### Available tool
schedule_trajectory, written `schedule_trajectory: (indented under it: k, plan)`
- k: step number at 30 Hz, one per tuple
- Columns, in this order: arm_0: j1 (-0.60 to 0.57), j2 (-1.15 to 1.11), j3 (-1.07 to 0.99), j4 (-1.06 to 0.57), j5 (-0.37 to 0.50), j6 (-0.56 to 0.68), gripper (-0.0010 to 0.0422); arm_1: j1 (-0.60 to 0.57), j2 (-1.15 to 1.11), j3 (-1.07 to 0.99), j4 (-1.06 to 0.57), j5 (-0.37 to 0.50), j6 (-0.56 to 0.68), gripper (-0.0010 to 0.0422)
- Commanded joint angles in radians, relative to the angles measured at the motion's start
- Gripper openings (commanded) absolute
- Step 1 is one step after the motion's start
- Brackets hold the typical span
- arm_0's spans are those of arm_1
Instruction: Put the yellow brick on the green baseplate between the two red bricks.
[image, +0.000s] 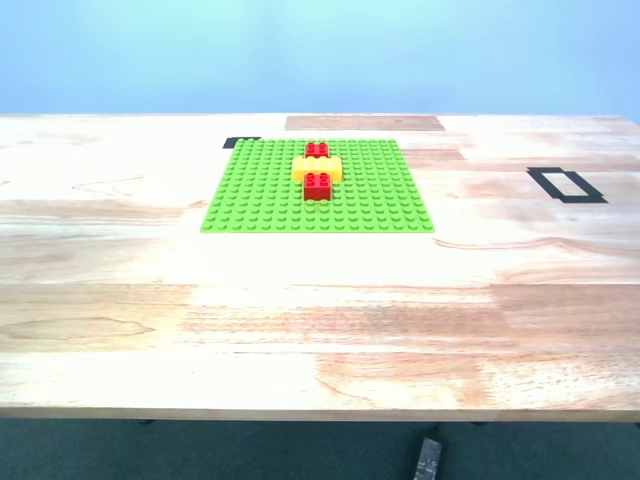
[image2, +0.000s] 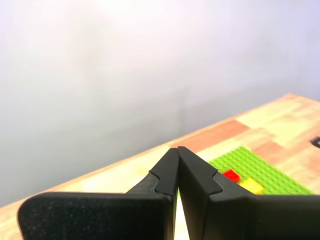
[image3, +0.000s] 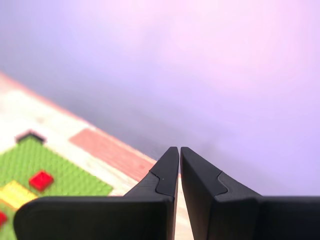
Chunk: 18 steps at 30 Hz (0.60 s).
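The green baseplate (image: 318, 187) lies flat on the wooden table toward its far side. The yellow brick (image: 317, 168) sits on it between the two red bricks, the far one (image: 317, 150) and the near one (image: 318, 185), all three in a line with small gaps between them. My first gripper (image2: 177, 149) is shut and empty, held high and well away from the baseplate (image2: 265, 172). My second gripper (image3: 176, 148) is shut and empty too, also far from the plate (image3: 45, 165). Neither arm shows in the exterior view.
The wooden table (image: 320, 320) has a black tape rectangle (image: 566, 185) at the exterior view's right and a black mark (image: 240, 142) at the baseplate's far corner. A darker wood patch (image: 364, 123) lies behind the plate.
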Motion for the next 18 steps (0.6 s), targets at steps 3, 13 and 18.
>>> schedule_trajectory:
  k: [3, 13, 18]
  plan:
    - [0.0, -0.087, -0.12, 0.16, -0.007, -0.11, 0.0, -0.038, -0.261, -0.248, 0.127, 0.009, 0.135, 0.0006]
    - [0.0, -0.301, -0.335, 0.195, -0.024, -0.18, 0.0, -0.029, -0.695, -0.545, 0.145, 0.125, 0.266, 0.0006]
    - [0.0, -0.421, -0.428, 0.168, -0.119, -0.184, 0.0, -0.029, -0.746, -0.604, 0.105, 0.176, 0.266, 0.0004]
